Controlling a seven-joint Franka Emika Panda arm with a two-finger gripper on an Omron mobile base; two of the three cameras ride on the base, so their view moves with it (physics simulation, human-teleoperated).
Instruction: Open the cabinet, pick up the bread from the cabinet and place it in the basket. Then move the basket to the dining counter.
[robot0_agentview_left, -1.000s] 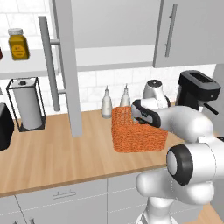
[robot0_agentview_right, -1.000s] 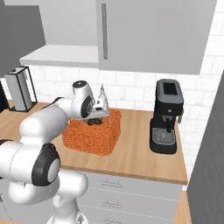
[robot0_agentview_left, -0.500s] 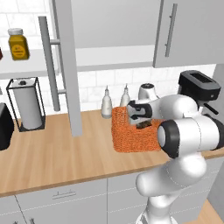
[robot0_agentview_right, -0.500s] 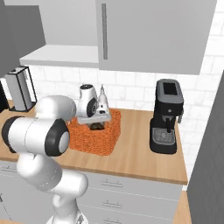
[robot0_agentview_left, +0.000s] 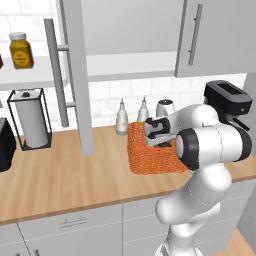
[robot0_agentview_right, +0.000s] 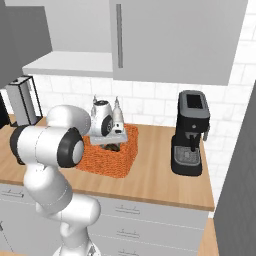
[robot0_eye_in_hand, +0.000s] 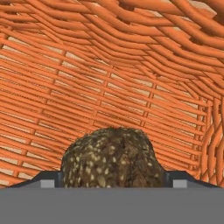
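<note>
Pincer (robot0_agentview_left: 161, 141) is down inside the orange woven rectangular basket (robot0_agentview_left: 142, 159), jaws closed in – the brown seeded bread loaf (robot0_eye_in_hand: 111, 161) sits between its tips, gripped. If you lift askew, a fingertip could snag the mesh and drag the basket along the wood surface (robot0_agentview_left: 70, 182).

place: kitchen | signs: tiled wall (robot0_agentview_right: 150, 97), coffee machine (robot0_agentview_right: 189, 134), wood worktop (robot0_agentview_left: 60, 180)

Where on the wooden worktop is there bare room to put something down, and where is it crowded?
Free: the wide stretch of worktop between the paper towel holder and the basket, and the strip between basket and coffee machine. Crowded: behind the basket, where two bottles stand, and the basket itself, holding the bread.
</note>
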